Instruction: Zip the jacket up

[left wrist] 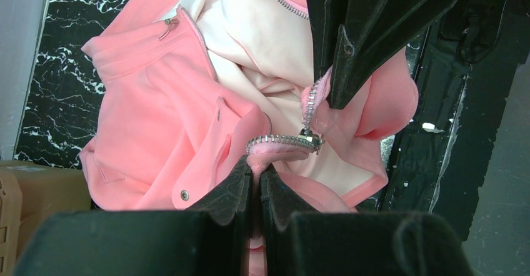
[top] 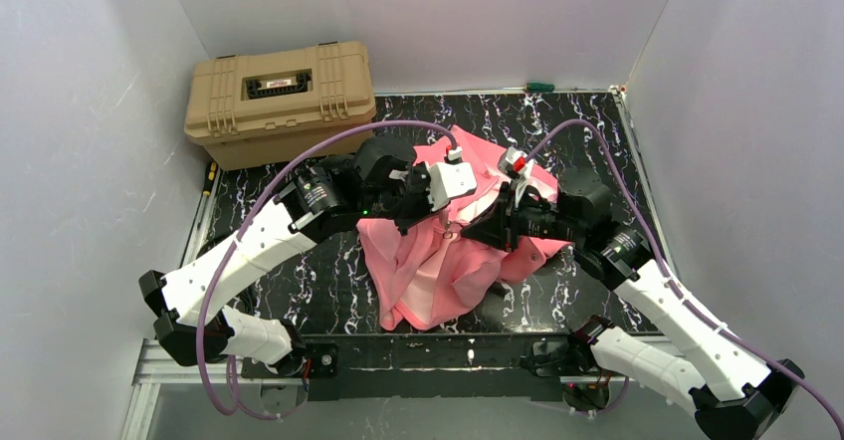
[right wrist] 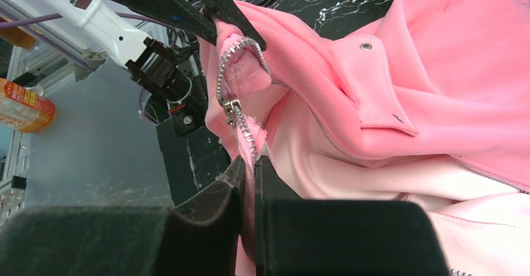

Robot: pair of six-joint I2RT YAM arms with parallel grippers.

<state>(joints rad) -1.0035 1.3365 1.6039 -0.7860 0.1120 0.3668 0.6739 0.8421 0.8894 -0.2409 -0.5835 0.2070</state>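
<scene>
Shows the jacket (top: 438, 271), soft matte salmon-pink fabric with pale pink lining, heaped in loose folds at the middle of the table (top: 328, 281), a black slab veined in white. Shows the left tool (left wrist: 256, 171) pinched tight on a rolled pink edge of the jacket beside the zipper (left wrist: 284, 140), with fine silver metal teeth and the slider (left wrist: 310, 140) sitting at the bend. Shows the right tool (right wrist: 249, 163) clamped on the zipper tape just below that slider, its dark tapered fingers pressed flat with pink tape between them. Places both tools close together, tips facing, over the jacket's open front. Includes a round metal snap (right wrist: 366, 46) on a patch-pocket flap. Sets a ribbed, boxy tan case (top: 282, 102) at the far left corner, apart from the jacket. Leaves bare table left, right and beyond the fabric; brings the hem near the table's near edge. Encloses the scene with plain white walls (top: 100, 111).
</scene>
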